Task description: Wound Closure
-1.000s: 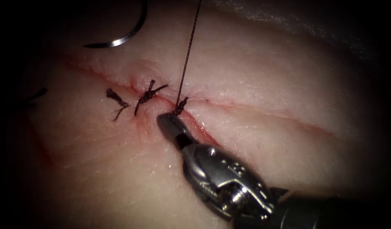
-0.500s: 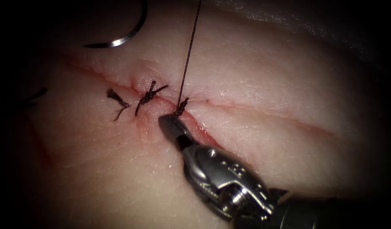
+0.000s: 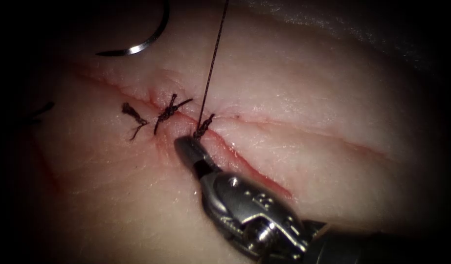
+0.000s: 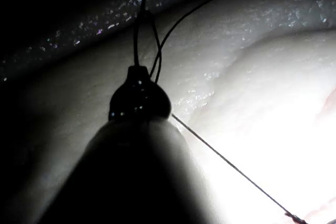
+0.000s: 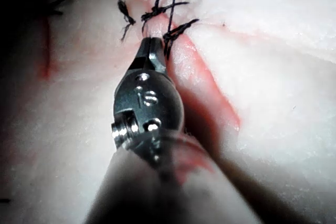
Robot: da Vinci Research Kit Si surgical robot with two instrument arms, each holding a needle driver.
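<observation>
**Endoscope view and both wrist views: thread held taut at the third knot of a wound closure**

Endoscope view: the right claw (image 3: pixel 185 146) enters from the picture's right and lies low over the tissue (image 3: pixel 308 98). Its jaws are pressed together on the short end of the thread (image 3: pixel 212 63), just below the knot (image 3: pixel 204 126) that sits on the cut (image 3: pixel 333 137). From the knot the long strand rises straight and taut out of the picture's top. A grip this close to the knot gives the upward pull something to work against, so the knot is drawn down onto the cut rather than lifted off it.

The curved needle (image 3: pixel 137 47) lies free on the tissue, well apart from both claws, on the far side of the cut toward the picture's left. Neither claw holds it and it is not in the tissue. It is judged to be parked clear of the working strand.

Two finished stitches (image 3: pixel 168 111) with cut ends lie to the left of the knot. Red fluid (image 3: pixel 250 168) lines the open cut to its right, beside the right claw's wrist.

Left wrist view: the left claw (image 4: pixel 137 69) appears in silhouette, closed to a narrow tip where strands of thread (image 4: pixel 231 167) gather. One strand runs off it in a straight line toward the tissue (image 4: pixel 262 77), which suggests this claw supplies the tension.

Right wrist view: the right claw (image 5: pixel 151 45) is shut, with its tip touching the knot (image 5: pixel 176 30).
</observation>
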